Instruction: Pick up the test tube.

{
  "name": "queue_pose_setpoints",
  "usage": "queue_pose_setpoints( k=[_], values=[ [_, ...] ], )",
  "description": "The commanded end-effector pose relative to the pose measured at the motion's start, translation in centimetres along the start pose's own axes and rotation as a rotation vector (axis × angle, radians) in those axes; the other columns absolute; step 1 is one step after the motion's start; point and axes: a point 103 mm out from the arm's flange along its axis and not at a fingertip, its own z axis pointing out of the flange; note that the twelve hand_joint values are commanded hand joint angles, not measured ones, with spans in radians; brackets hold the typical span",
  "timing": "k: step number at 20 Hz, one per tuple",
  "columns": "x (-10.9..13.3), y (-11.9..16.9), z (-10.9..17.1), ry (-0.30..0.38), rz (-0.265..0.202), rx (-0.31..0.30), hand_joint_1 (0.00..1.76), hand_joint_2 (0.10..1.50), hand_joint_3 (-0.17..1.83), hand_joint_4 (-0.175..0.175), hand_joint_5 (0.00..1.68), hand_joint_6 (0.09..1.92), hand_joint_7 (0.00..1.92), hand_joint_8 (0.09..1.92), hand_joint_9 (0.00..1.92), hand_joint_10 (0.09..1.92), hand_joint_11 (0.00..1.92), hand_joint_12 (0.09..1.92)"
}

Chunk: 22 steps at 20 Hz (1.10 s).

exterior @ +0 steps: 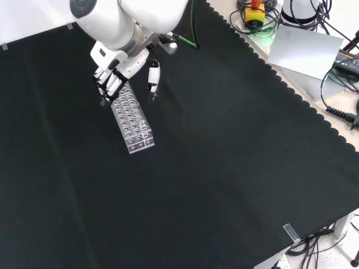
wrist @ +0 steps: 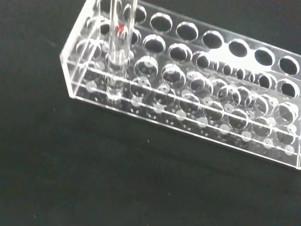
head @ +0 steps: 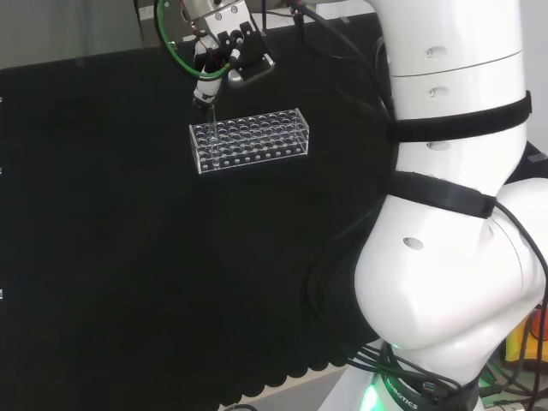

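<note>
**A:** So from where I'm standing: big black cloth [exterior: 224, 168] over the whole bench, white arm [head: 454, 214] leaning way out across it, and one clear rack [head: 248, 139] sitting alone in the middle. Hand [exterior: 115, 75] is parked right over the rack's far end, at the top of it in the front view.

**B:** Is it holding anything yet?

**A:** Doesn't look like it to me. Fingers [exterior: 106, 84] are curled down and bunched together at that end of the rack, thumb [exterior: 152, 77] hanging off to the side. In the wrist view a tube [wrist: 120, 42] stands upright in a hole near the rack's corner, with a bit of red showing on it. Its top runs up out of that shot toward the hand, but I'd say it's not pinched yet.

**B:** Tube's still in the rack, then?

**A:** Yep, bottom end is still down in the hole. My guess on doing this right: pull straight up along the hole, no tilt, so the glass doesn't bind or drag the rack along. Only swing sideways once the bottom clears the top plate.
</note>
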Motion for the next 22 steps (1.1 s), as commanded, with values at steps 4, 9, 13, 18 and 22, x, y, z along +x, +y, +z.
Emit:
queue_pose_setpoints(
  k=[4,9,13,18,22],
  values=[
    [0.3,-0.1,2.2,-0.089,-0.01,0.085,0.64,0.9,0.17,-0.091,0.34,0.09,0.45,0.94,0.17,0.93,0.0,1.36],
    [0.5,-0.2,2.8,-0.062,-0.017,0.084,0.64,0.89,0.19,-0.095,0.36,0.09,0.51,0.93,0.22,0.91,0.0,1.37],
    [1.1,0.0,3.0,-0.049,-0.028,0.068,0.64,0.88,0.22,-0.101,0.39,0.09,0.58,0.91,0.3,0.89,0.0,1.4],
    [1.5,0.6,3.2,-0.035,-0.023,0.034,0.68,0.85,0.27,-0.112,0.43,0.09,0.69,0.89,0.42,0.85,0.0,1.44],
    [1.2,1.4,3.4,-0.039,0.005,0.038,0.73,0.84,0.3,-0.126,0.48,0.09,0.8,0.88,0.53,0.82,0.0,1.49]
  ],
)
